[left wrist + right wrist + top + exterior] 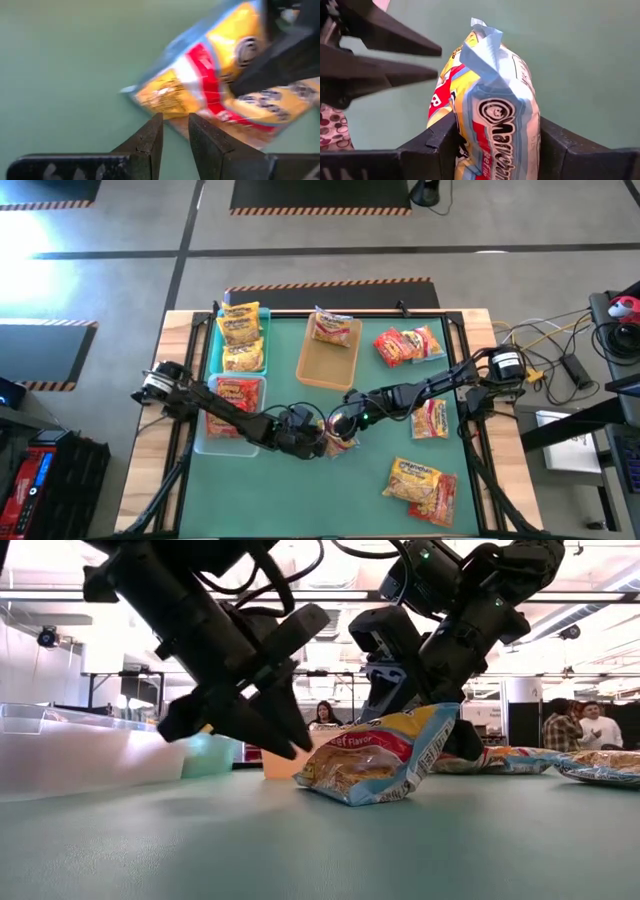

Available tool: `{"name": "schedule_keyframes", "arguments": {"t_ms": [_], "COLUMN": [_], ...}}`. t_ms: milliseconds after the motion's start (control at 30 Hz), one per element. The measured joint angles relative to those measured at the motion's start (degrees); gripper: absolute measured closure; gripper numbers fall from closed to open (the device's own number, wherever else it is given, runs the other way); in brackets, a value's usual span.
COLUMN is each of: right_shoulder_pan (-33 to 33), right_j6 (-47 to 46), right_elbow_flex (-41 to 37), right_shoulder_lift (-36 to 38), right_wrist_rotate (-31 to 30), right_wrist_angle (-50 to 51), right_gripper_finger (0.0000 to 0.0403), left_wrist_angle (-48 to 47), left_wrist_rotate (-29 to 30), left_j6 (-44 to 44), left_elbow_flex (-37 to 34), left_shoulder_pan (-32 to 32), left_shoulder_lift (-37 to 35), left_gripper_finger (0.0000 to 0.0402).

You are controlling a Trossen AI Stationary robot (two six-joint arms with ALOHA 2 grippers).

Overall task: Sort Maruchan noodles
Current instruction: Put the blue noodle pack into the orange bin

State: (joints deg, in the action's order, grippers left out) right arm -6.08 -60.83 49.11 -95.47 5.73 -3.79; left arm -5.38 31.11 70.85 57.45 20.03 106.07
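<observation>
One Maruchan noodles packet (375,758), yellow with a red band, sits tilted at the middle of the green mat, between my two grippers. My right gripper (496,131) comes in from the table's right and is part open around it. My left gripper (175,122) hovers just left of the packet, above the mat. Its fingers stand a little apart with nothing between them. Other packets lie in the teal tray (214,340), the clear tray (203,430) and the tan tray (322,370). My right gripper has the packet near one end (470,125) between its two fingers (432,142), slanting down from the table's right. The packet is turned on edge. One end is raised and its lower end (345,792) rests on the mat.
Loose packets lie at the mat's far right (408,345), at its right side (430,418) and at its near right (420,485). The three trays fill the far left part of the mat. People stand in the room behind the table.
</observation>
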Motion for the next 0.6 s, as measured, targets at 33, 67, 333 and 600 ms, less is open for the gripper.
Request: {"name": "schedule_keyframes", "arguments": {"t_ms": [33, 67, 333, 600], "right_shoulder_pan": [0.0, 0.0, 0.0, 0.0], "right_j6": [0.0, 0.1, 0.3, 0.9], "right_elbow_flex": [0.0, -0.1, -0.1, -0.1], "right_shoulder_lift": [0.2, 0.4, 0.7, 2.2], "right_wrist_rotate": [0.3, 0.3, 0.6, 1.8], "right_wrist_angle": [0.2, 0.3, 0.4, 0.0], "right_gripper_finger": [0.0221, 0.0221, 0.0222, 0.0222], "left_wrist_angle": [-1.4, -2.7, -7.9, -11.8], "left_wrist_rotate": [0.1, 0.1, 1.0, 1.6], "left_j6": [0.8, 1.4, 2.1, 2.1], "left_elbow_flex": [0.0, 0.0, 0.0, 0.1], "left_shoulder_pan": [0.0, 0.1, 0.1, 0.2], "left_shoulder_lift": [-0.3, -0.7, -3.4, -5.7], "left_gripper_finger": [0.0327, 0.0327, 0.0327, 0.0327]}}
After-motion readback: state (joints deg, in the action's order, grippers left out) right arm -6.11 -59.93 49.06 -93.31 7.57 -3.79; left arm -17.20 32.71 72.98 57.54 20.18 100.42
